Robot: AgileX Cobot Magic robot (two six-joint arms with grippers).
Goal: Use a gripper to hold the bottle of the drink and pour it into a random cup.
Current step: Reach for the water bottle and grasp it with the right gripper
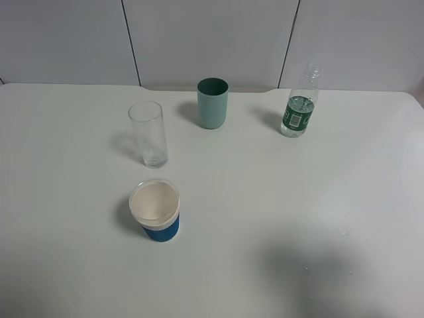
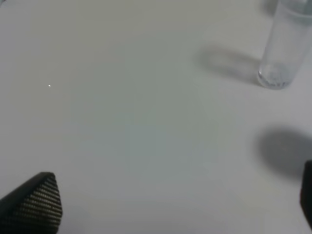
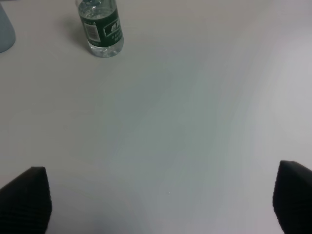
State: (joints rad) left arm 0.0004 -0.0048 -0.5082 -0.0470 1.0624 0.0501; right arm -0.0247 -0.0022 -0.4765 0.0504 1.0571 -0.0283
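i'm watching from the high camera: the bottle (image 1: 298,109), holding some clear drink (image 3: 104,48), is standing upright at two o'clock from the middle of the table (image 1: 265,218), well apart from the teal cup (image 1: 212,103) at twelve. a clear glass tumbler (image 1: 148,134) is sitting at ten, a white cup with blue sleeve (image 1: 156,212) at eight. the left gripper (image 2: 170,204) and right gripper (image 3: 158,197) are both hanging with jaws spread wide, gripping nothing.

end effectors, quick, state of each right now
Left end effector: open, holding nothing.
Right end effector: open, holding nothing.
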